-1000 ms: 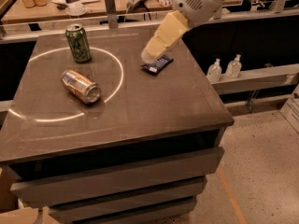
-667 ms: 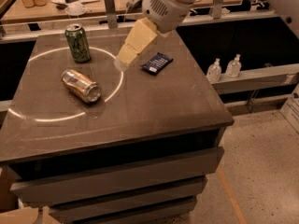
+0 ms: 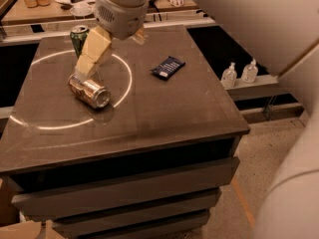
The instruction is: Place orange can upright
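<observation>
Within the last second the pincer [image 3: 82, 72] had crossed leftward from beside the blue packet [image 3: 168, 67] to the orange can [image 3: 90, 91], and its tip was now at the can's far end. The can lay on its side on the bench [image 3: 164, 113], near the upright green can [image 3: 78, 36]. The pincer was spread. The approach was still under way; the grasp was judged next.

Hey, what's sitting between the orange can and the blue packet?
Only bare tabletop crossed by a pale ring line, camera view. The gripper hovers at the orange can's far end.
</observation>
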